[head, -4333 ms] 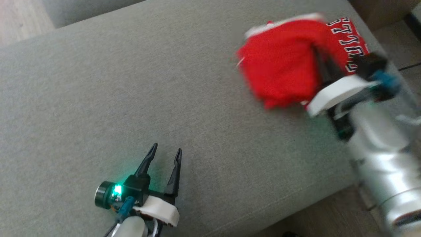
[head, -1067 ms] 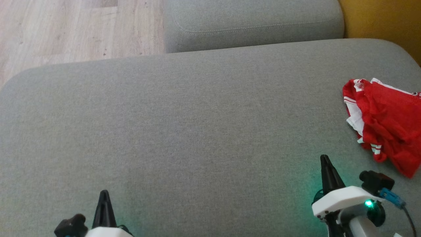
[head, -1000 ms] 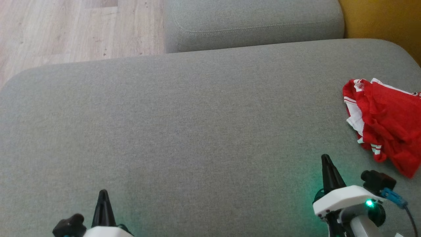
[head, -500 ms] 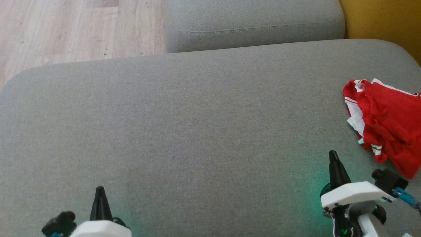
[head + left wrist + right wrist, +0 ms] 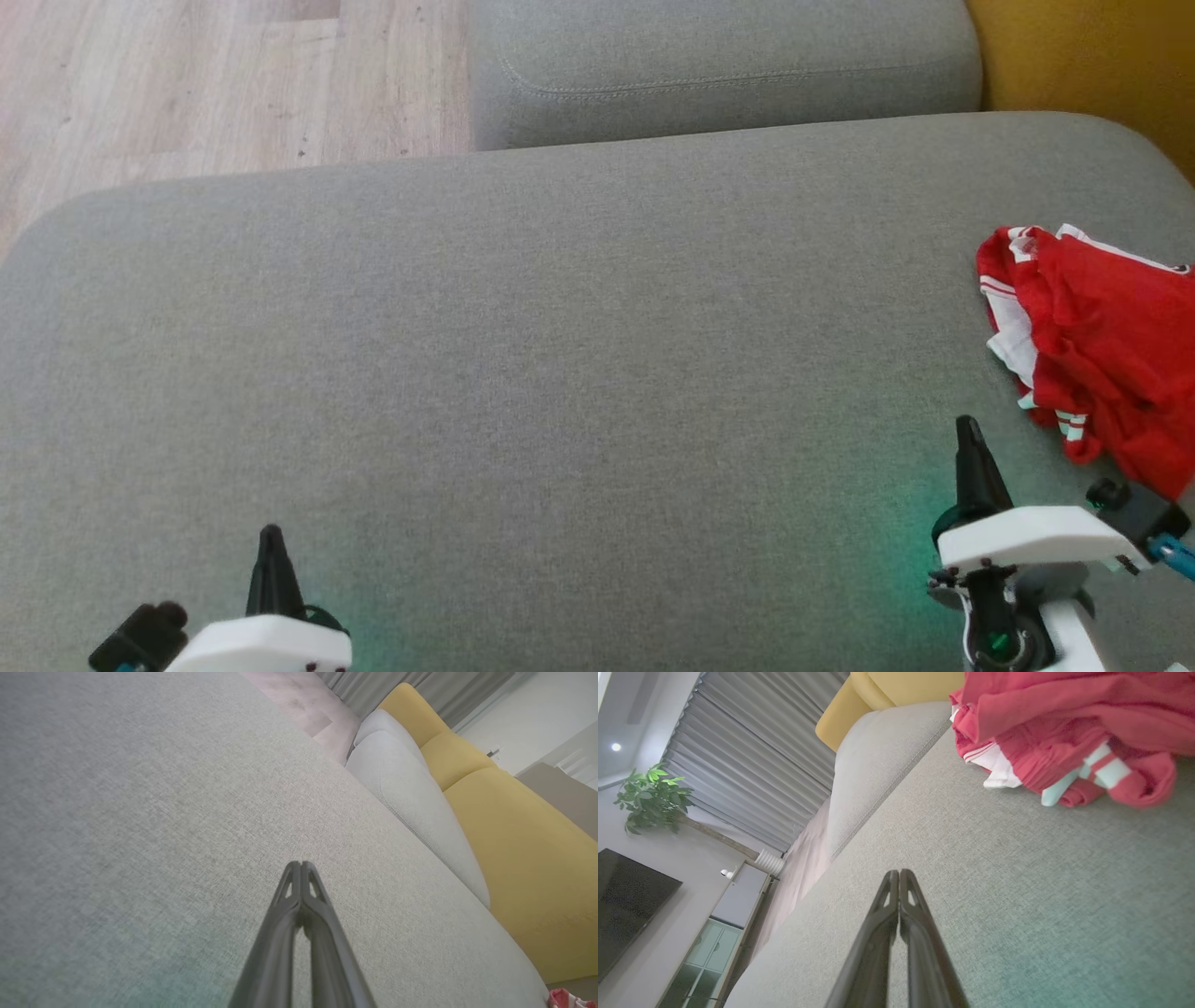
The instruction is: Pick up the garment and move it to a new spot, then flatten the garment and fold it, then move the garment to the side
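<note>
Grey upholstery of a sofa seat (image 5: 560, 355) is spread across most of the head view, and at its far right edge the red garment (image 5: 1102, 355) is seen, partly cut off by the frame. It lies in a bunched heap with white-striped trim turned outward. It is neither spread flat nor held by anything. From that lie, a placement at the side can be read as made, but a tidy fold cannot be confirmed. The heap looks loose, so flattening and folding are judged either left to do or only roughly achieved.

Nearest to it, the right tool (image 5: 971, 448) is held low over the seat, near the garment's lower edge but apart from it, with its fingers pressed together on nothing. Well apart, at the lower left, the left tool (image 5: 271, 551) is likewise closed and empty over bare upholstery. Beyond the seat, a second grey cushion (image 5: 719, 75), a yellow backrest (image 5: 1083, 65) and a wooden floor (image 5: 187, 84) are seen.

That both finger pairs are shut is made plain by the wrist views. From the head, a single dark tip is seen per tool, which leaves the matter open. By the right wrist view the garment's folds and trim are shown close, and curtains (image 5: 752, 751), a potted plant (image 5: 649, 793) and a dark screen (image 5: 626, 905) are added. In the left wrist view a red scrap of the garment is caught at the bottom right corner.
</note>
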Robot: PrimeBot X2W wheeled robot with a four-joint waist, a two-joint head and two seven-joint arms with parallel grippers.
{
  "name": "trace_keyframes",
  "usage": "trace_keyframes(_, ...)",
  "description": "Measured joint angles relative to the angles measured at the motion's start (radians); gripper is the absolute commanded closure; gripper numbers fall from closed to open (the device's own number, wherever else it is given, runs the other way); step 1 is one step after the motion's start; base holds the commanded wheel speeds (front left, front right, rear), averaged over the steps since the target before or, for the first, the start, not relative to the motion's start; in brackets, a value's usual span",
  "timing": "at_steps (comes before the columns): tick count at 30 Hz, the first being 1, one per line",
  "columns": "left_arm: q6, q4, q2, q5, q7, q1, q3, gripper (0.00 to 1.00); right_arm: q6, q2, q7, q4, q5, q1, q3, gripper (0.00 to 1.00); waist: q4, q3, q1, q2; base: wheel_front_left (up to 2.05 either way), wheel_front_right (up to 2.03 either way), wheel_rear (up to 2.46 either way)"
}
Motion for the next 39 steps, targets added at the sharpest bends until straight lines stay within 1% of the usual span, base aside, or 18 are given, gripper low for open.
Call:
trace_keyframes(27,-0.035,-0.037,0.000,-0.315,0.081,-0.031,0.038,1.00,0.000,0.001,0.080,-0.080,0.300,0.003,-0.060,1.00,0.006,-0.001,0.0000,0.0000,0.00,0.00,0.00)
trace_keyframes(29,-0.044,-0.041,0.000,-0.340,0.088,-0.038,0.042,1.00,0.000,0.001,0.082,-0.087,0.322,0.003,-0.063,1.00,0.007,-0.001,0.0000,0.0000,0.00,0.00,0.00)
trace_keyframes(35,-0.044,-0.047,0.000,-0.406,0.105,-0.040,0.058,1.00,0.000,0.001,0.100,-0.102,0.386,0.003,-0.077,1.00,0.008,-0.001,0.0000,0.0000,0.00,0.00,0.00)
trace_keyframes(39,-0.055,-0.060,0.000,-0.464,0.122,-0.041,0.063,1.00,0.000,0.001,0.114,-0.117,0.440,0.005,-0.088,1.00,0.009,-0.001,0.0000,0.0000,0.00,0.00,0.00)
